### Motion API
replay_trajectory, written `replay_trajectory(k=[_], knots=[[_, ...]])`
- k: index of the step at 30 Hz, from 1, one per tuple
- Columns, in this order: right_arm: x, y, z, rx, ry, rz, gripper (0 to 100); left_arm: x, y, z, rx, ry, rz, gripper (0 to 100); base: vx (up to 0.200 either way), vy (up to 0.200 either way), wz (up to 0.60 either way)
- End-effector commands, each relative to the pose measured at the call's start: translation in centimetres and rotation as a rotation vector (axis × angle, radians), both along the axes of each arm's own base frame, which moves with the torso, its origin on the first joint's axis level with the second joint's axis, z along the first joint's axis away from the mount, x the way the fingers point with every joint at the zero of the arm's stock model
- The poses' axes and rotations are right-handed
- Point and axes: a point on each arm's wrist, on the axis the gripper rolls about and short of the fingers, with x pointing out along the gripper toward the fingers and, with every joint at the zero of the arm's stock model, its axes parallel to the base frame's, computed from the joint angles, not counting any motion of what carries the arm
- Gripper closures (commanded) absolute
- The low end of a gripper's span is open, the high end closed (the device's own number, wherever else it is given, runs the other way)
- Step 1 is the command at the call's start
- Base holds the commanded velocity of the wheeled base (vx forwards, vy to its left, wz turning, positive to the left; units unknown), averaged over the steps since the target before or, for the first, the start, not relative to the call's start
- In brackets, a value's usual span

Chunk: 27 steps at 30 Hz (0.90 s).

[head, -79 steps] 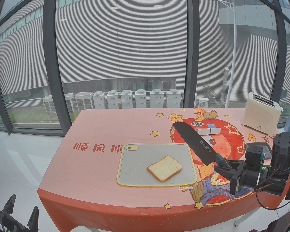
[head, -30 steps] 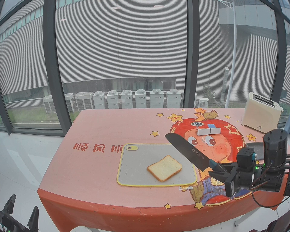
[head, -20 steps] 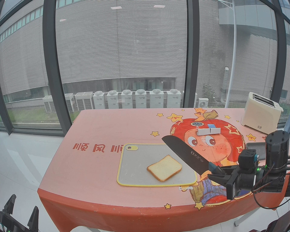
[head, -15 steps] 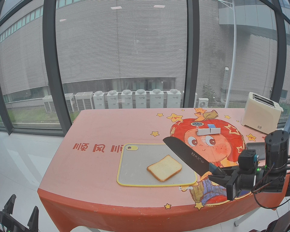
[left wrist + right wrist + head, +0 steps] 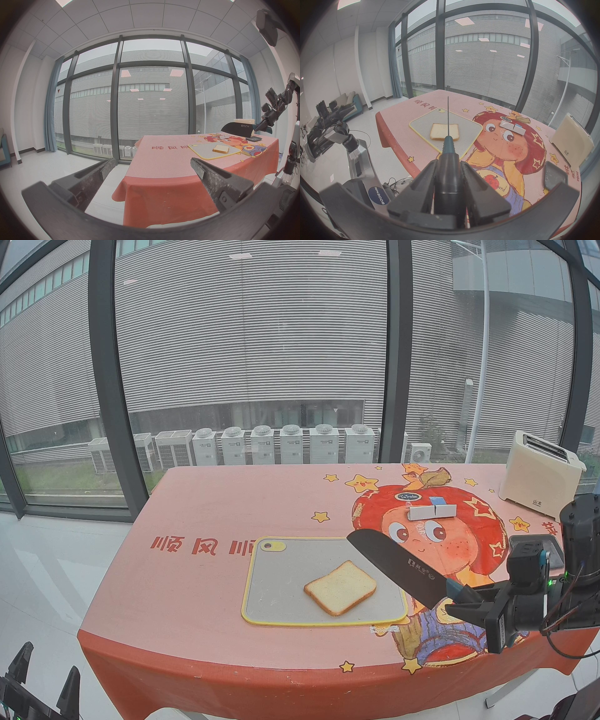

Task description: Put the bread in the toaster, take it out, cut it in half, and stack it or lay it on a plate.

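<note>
A slice of bread (image 5: 340, 587) lies flat on the grey, yellow-rimmed cutting board (image 5: 275, 590). My right gripper (image 5: 464, 606) is shut on the handle of a black-bladed knife (image 5: 400, 565) and holds it in the air. The blade's tip is near the board's far edge, just behind the bread. In the right wrist view the blade (image 5: 448, 117) is seen edge-on, in line with the bread (image 5: 444, 131), and the fingers (image 5: 475, 190) clamp the handle. The cream toaster (image 5: 542, 474) stands at the far right. A dark plate (image 5: 536, 549) lies in front of it. My left gripper (image 5: 44, 677) hangs open, low and left of the table.
A small white block with a blue tag (image 5: 432, 510) lies on the printed tablecloth behind the knife. The table's front edge (image 5: 281, 671) curves close below the board. Large windows stand behind the table.
The right gripper carried the knife lower and leftward toward the board, then in the last half second drew back slightly to the right. The bread and the left gripper have stayed put.
</note>
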Motion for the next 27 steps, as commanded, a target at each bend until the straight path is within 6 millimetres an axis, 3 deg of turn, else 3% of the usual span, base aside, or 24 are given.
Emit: replay_trajectory(k=[1,7,17,27], knots=[[0.2,0.7,1.9,0.022,-0.023,0.018,100,0.1,0.0,-0.5,0.000,0.018,0.000,0,0.000,0.000,0.00],[1.6,2.4,2.1,0.000,0.007,0.037,100,0.1,0.0,-0.5,0.000,0.018,0.000,0,0.000,0.000,0.00],[2.4,3.0,1.1,-0.026,0.043,0.034,100,0.1,0.0,-0.5,0.000,0.018,-0.001,0,0.000,0.000,0.00],[4.2,5.2,-1.6,-0.055,0.104,0.037,100,0.1,0.0,-0.5,0.007,0.018,-0.004,0,0.000,0.000,0.00]])
